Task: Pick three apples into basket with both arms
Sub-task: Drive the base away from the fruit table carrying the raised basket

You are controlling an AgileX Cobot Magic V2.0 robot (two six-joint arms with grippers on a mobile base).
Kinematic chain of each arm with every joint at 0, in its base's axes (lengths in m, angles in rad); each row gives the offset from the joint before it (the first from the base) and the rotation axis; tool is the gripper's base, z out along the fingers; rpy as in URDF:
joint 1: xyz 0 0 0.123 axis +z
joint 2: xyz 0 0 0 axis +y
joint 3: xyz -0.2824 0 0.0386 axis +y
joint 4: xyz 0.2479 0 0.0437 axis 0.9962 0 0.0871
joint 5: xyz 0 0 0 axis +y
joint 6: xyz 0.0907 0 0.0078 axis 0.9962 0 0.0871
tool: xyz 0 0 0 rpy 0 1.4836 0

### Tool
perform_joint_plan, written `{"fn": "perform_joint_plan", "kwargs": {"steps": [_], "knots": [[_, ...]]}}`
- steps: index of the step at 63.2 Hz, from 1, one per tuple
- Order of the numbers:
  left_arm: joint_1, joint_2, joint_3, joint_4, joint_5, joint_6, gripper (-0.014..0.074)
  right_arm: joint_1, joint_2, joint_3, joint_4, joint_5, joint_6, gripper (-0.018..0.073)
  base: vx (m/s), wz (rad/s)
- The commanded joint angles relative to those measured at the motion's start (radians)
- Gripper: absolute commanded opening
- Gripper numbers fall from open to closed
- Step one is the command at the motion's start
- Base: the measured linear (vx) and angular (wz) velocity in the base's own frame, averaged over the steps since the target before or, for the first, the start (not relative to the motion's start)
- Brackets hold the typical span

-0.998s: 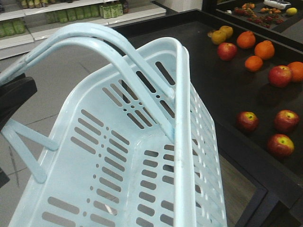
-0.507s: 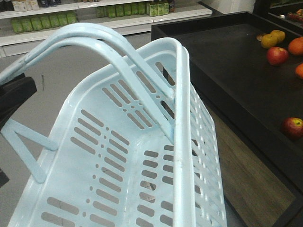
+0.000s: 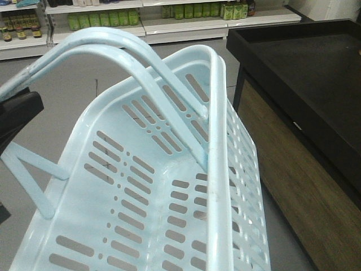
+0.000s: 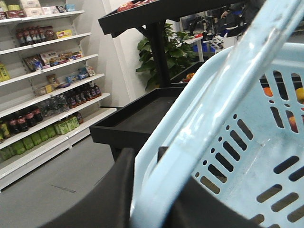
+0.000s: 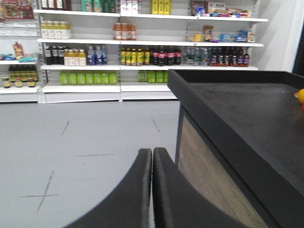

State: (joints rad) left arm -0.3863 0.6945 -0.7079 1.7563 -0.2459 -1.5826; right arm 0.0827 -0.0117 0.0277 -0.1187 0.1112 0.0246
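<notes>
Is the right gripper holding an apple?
No, the right gripper is shut tight with nothing held in it.

The basket [image 3: 217,169] is pale blue-white, with rows of short slots in its walls and bottom. The left gripper [image 4: 146,159] and the right gripper [image 5: 152,153] are plain black. Right of the basket, the display table [image 3: 304,68] is black on top, and its side panel [image 3: 282,169] shows brown wood grain. Behind the basket the floor [image 3: 67,84] is grey; white shelves [image 3: 186,25] carry green bottles [image 3: 101,20].
</notes>
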Motion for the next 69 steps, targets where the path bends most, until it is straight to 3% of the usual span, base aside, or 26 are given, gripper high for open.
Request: {"fn": "perform_joint_plan", "kwargs": {"steps": [1,69], "knots": [[-0.004,-0.001,-0.029,0.019,0.030,-0.024,-0.0006,-0.005,-0.012,0.014,-0.009,-0.071,-0.007,-0.0008,-0.06,0.27],[-0.004,-0.001,-0.029,0.019,0.030,-0.024,-0.0006,-0.005,-0.012,0.014,-0.009,-0.071,-0.007,-0.0008,0.04,0.34]]}}
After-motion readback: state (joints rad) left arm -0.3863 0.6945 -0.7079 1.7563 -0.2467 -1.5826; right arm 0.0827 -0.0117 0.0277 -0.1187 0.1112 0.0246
